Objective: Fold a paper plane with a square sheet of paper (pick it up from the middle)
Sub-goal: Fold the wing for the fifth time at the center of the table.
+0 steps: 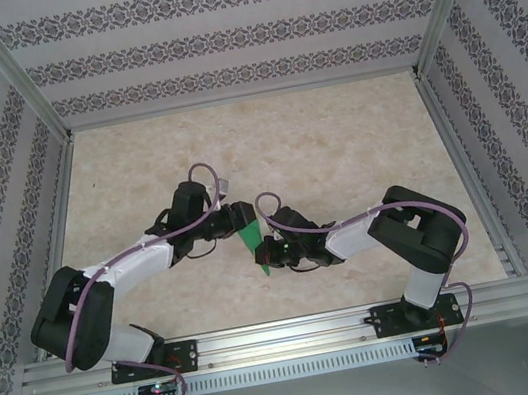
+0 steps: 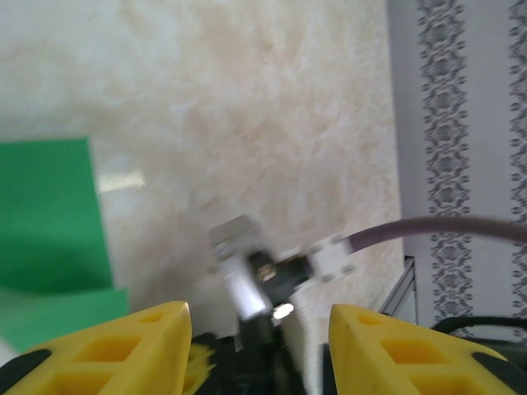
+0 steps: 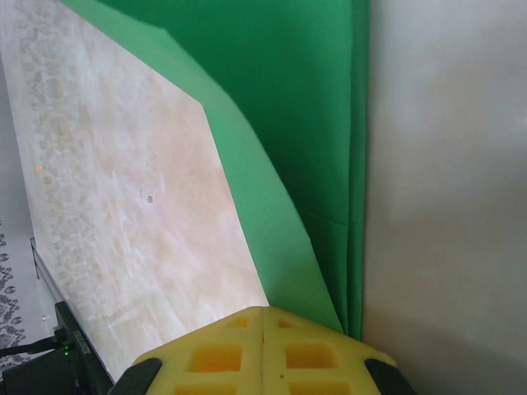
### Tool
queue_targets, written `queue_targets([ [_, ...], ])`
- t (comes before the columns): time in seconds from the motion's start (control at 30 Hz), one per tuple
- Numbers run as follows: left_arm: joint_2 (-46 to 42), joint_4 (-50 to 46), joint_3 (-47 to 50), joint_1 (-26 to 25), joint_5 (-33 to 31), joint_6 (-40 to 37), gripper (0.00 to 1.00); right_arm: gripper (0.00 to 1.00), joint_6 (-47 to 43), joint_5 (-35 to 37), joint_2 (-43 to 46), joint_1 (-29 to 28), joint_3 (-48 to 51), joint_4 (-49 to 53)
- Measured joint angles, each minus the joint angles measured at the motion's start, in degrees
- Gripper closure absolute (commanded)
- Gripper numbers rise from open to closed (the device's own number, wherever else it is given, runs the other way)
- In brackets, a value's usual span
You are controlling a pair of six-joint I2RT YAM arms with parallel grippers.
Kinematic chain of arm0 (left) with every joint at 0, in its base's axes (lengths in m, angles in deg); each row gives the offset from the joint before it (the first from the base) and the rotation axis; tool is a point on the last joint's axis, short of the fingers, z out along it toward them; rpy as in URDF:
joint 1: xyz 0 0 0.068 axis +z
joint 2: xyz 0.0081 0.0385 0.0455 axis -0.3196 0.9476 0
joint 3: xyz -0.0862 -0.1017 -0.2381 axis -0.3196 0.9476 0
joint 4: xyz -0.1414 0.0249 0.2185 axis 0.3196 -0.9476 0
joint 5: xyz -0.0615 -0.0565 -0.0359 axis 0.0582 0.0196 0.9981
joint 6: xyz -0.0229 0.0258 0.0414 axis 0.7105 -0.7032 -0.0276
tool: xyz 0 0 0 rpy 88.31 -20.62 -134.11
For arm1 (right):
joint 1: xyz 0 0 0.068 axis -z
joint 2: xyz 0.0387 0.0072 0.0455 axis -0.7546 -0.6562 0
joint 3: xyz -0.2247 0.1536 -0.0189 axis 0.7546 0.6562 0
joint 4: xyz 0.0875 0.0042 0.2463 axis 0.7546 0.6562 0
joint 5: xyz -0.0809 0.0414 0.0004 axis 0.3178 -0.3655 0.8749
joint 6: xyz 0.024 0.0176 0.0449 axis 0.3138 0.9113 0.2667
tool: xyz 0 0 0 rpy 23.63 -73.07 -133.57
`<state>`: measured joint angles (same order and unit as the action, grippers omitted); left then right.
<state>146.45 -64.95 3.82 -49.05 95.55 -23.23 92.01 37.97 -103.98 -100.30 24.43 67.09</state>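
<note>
Right fingers (image 3: 222, 358) clenched on green paper (image 3: 280, 123); left fingers (image 2: 115, 350) released, paper beside them.

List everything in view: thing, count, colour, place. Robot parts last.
green paper: one, bright green, partly folded, mid-table between the grippers
table: one, beige marbled, under everything
walls: three, white with grey patterned stripes, around the table
frame rail: one, silver, near edge
left arm, right arm: two, black and white, reaching inward
left gripper: one, yellow fingers, open, beside the paper
right gripper: one, yellow fingers, shut on the paper
</note>
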Motion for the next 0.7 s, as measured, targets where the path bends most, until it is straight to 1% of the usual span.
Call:
queue_targets([
  [0.2, 1.03, 1.38, 4.22, 0.00, 0.35, -0.24, 0.55, 1.00, 0.02, -0.17, -0.09, 0.07, -0.09, 0.00],
  [0.47, 7.61, 5.57, 3.98, 0.02, 0.70, -1.44, 0.56, 1.00, 0.02, -0.59, -0.55, 0.09, -0.52, -0.02],
  [0.7, 12.35, 5.84, 2.36, 0.02, 0.20, -3.69, 0.57, 1.00, 0.02, -1.01, -0.79, 0.09, -0.57, -0.28],
])
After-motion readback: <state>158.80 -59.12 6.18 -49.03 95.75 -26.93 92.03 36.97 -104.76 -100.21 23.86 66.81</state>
